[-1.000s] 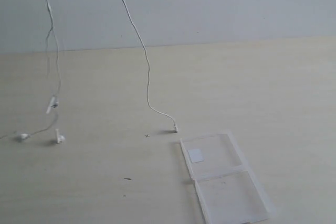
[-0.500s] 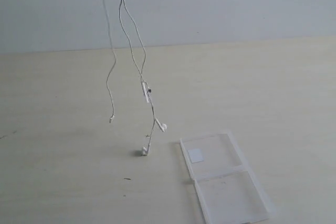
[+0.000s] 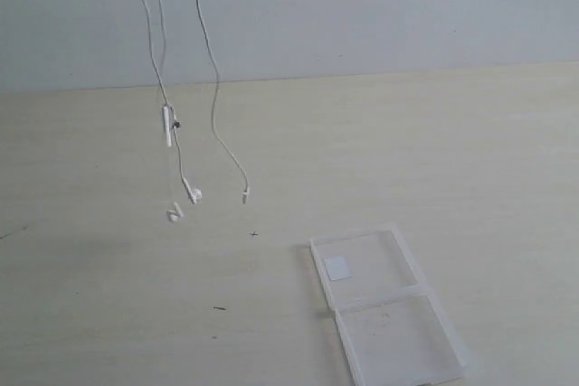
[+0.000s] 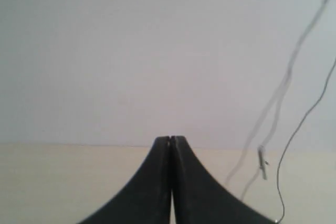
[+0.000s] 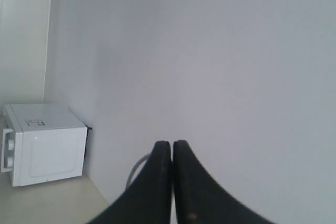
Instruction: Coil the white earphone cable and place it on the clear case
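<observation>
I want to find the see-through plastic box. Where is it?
In the exterior view, the flat clear plastic case lies open at the lower right, right of the dangling white earphone cable.

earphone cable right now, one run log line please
white earphone cable: hangs from above frame, buds and plug dangling | clear case: open, empty | left hand: shut | right hand: shut | grip on cable: unseen

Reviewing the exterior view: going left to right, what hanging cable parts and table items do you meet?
lower earbud → upper earbud → plug → case
</observation>
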Motion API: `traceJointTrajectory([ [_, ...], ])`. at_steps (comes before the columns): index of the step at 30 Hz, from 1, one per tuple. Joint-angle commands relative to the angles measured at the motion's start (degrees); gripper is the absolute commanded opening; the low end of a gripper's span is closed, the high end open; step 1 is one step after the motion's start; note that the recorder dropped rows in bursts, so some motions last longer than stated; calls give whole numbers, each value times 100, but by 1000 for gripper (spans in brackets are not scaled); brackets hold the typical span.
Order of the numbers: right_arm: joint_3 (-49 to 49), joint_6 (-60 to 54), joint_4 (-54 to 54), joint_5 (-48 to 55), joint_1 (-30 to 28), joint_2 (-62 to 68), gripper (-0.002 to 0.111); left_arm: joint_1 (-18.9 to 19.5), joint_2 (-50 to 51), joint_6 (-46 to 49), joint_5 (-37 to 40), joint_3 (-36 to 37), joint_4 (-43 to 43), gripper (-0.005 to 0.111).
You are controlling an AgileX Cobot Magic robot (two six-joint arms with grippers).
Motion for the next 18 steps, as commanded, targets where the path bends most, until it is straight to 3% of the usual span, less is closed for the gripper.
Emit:
traceJointTrajectory([
  [1,-100,249,14,-47,-15,-90,0,-247,1352,-893,-695,-418,1531,0],
  [8,-100,443,-82,201,-15,-90,0,-259,3770,-877,-2131,-1317,2628,0],
  [12,-100,990,-687,310,-15,-90,0,-259,4655,-959,-2484,-1867,3019,4],
  [15,-100,1255,-1165,447,-15,-90,0,-259,5060,-1332,-2492,-2058,3132,21],
  [18,-100,1299,-1392,511,-15,-90,0,-259,5205,-1467,-2567,-2085,3136,47],
])
